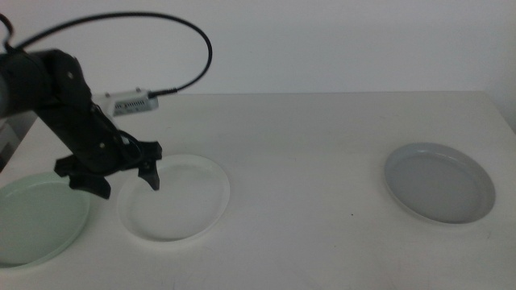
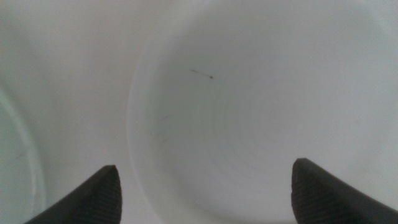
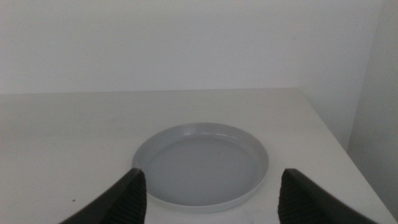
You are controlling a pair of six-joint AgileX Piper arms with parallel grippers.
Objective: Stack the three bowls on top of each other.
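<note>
The white bowl [image 1: 176,197] lies left of centre on the table. The pale mint green bowl [image 1: 36,219] lies at the far left, close beside it. The light grey bowl [image 1: 439,182] lies alone at the right. My left gripper [image 1: 125,180] is open and empty, hovering over the white bowl's left rim, between the white and green bowls. The left wrist view shows the white bowl [image 2: 261,118] between the open jaws [image 2: 205,193] and a sliver of the green bowl [image 2: 15,162]. My right gripper [image 3: 208,193] is open, out of the middle view, facing the grey bowl [image 3: 202,163].
The white table [image 1: 322,129] stretches between the bowls. Its right edge [image 3: 348,155] runs close past the grey bowl. A black cable [image 1: 161,32] arcs above the left arm. A pale wall stands behind the table.
</note>
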